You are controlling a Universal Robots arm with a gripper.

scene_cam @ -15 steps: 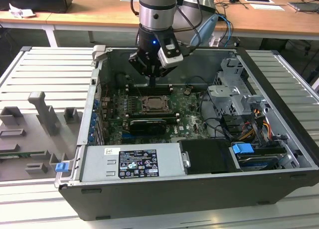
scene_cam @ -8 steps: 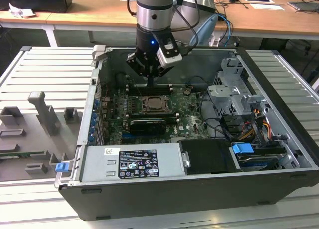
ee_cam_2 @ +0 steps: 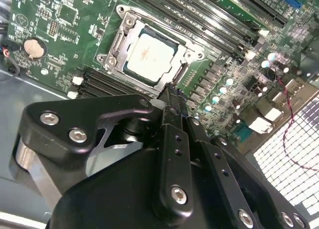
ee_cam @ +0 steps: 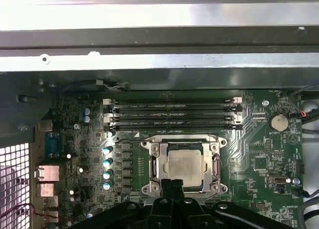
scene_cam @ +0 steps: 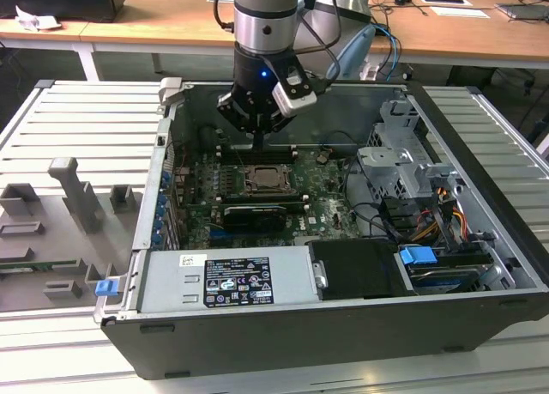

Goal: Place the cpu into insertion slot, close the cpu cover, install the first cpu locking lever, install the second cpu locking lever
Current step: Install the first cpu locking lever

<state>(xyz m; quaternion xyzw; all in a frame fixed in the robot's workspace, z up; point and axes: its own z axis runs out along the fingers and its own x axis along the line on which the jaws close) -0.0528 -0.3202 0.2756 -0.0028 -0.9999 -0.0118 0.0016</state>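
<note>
The cpu (ee_cam: 184, 164) lies flat in the insertion slot (ee_cam: 151, 165), its pale metal top showing in both wrist views (ee_cam_2: 148, 56). The silver cpu cover (ee_cam: 185, 139) is down around it, framing the chip (ee_cam_2: 115, 45). My gripper (ee_cam_2: 172, 93) hangs just above the board at one edge of the socket, fingers pressed together with nothing between them. In the exterior view the gripper (scene_cam: 257, 143) stands over the far side of the socket (scene_cam: 264, 178). In the first wrist view the gripper (ee_cam: 172, 185) meets the socket's edge. A thin wire lever (ee_cam: 164, 135) runs along the socket's memory-slot side.
Long black memory slots (ee_cam: 172, 114) lie beside the socket. A black card (scene_cam: 254, 214) sits in front of it in the exterior view. Case walls (scene_cam: 163, 166), a drive cage (scene_cam: 403, 166), cables (scene_cam: 390, 218) and the power supply (scene_cam: 227, 278) surround the board.
</note>
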